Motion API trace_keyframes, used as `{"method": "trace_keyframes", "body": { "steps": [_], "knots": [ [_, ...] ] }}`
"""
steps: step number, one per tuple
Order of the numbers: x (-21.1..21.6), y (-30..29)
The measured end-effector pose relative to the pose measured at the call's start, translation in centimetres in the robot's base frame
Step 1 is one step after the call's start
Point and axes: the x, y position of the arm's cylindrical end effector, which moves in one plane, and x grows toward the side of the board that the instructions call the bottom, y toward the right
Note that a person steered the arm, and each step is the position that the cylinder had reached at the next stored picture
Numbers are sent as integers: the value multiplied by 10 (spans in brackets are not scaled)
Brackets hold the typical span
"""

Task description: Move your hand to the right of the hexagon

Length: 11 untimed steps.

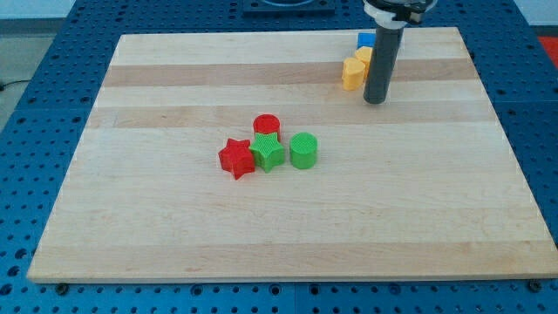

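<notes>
We've got a pale wooden board (288, 227) sitting on a blue perforated table (35, 78), filling most of the frame. Up in the upper right of the frame there's a little bunch of blocks: a yellow hexagon (352, 73) lowest and furthest to the view's left, another yellow block (364, 58) just above and behind it (shape's hard to call, the rod covers part of it), and a blue block (366, 40) peeking out at the view's top, also partly hidden. Our tip (375, 99) is down on the board just to the view's right of the hexagon, a touch lower in the frame, very near it but we can't tell if it's actually touching. No jaws on this rig, just the dark rod, so nothing is being held.

Around the middle of the frame sits a second cluster: red star (236, 159), green star (268, 153) right beside it, red cylinder (266, 126) just above them, and green cylinder (303, 150) on the view's right.
</notes>
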Motion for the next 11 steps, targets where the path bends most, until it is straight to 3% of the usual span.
{"method": "trace_keyframes", "body": {
  "steps": [5,7,9,11],
  "knots": [
    [19,31],
    [0,125],
    [-83,121],
    [-59,22]
  ]
}}
